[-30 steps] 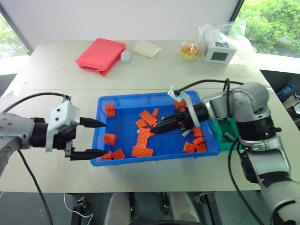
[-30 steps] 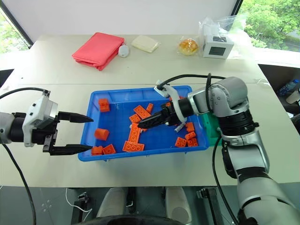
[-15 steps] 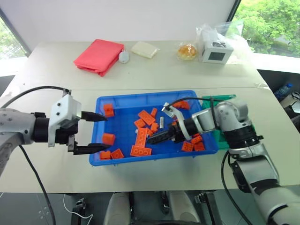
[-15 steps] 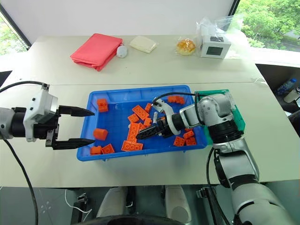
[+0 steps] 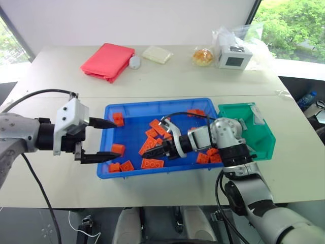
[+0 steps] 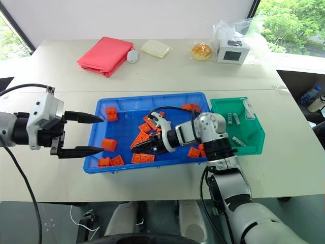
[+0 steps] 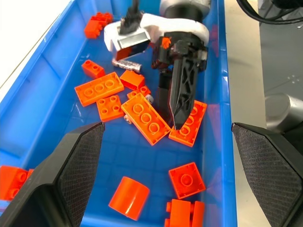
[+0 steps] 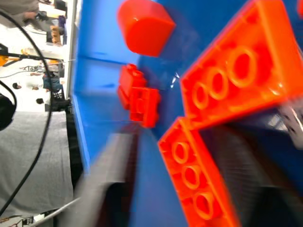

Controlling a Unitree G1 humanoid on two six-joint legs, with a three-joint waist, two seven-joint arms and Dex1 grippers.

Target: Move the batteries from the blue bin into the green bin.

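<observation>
Batteries [image 7: 127,63] half hidden by bricks [image 7: 146,118], right gripper [image 7: 180,111] overhead

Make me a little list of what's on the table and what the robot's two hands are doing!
blue bin: holds scattered orange bricks and at least one silver battery
green bin: right of the blue bin, some batteries inside
left gripper: open, hovering at the blue bin's left end, holding nothing
right gripper: down low in the blue bin among the bricks; can't tell whether it grips anything
far side of table: red cloth, white box, bagged bun
</observation>
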